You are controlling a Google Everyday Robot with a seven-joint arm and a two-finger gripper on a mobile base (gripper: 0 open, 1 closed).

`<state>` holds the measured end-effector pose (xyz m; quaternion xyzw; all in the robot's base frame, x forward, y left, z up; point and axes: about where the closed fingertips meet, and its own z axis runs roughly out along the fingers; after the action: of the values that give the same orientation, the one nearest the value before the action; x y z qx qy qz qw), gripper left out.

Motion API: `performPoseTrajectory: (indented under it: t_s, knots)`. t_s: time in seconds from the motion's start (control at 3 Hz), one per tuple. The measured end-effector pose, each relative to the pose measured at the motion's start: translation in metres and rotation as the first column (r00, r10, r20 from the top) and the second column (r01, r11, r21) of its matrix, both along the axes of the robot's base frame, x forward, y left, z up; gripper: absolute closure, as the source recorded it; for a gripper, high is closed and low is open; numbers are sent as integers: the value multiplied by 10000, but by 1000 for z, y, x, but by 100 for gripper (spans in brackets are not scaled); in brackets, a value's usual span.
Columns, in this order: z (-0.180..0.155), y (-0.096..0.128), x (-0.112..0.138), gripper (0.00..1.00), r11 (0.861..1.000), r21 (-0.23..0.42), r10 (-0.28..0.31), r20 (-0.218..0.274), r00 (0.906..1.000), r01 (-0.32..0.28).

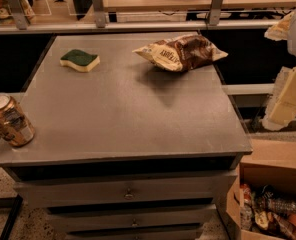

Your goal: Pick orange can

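Observation:
The orange can (pixel 9 120) stands upright at the front left corner of the grey cabinet top (pixel 133 114). It has an orange-copper body, pale label patches and a silver top with an open pull-tab hole. My gripper (pixel 287 100) is a pale cream shape at the far right edge of the camera view. It hangs off the cabinet's right side, far from the can and touching nothing.
A brown crinkly snack bag (pixel 180 51) lies at the back right of the top. A green and yellow sponge (pixel 80 60) lies at the back left. Drawers (pixel 129 193) sit below. A cardboard box (pixel 268 204) of packets stands on the floor at the right.

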<state>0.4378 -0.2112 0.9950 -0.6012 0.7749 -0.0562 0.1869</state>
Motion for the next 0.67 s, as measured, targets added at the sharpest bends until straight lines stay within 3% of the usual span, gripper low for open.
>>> performPoseTrajectory:
  t_s: [0.67]
  knots:
    - [-4, 9, 0, 0, 9996, 201, 222, -110, 9997, -220]
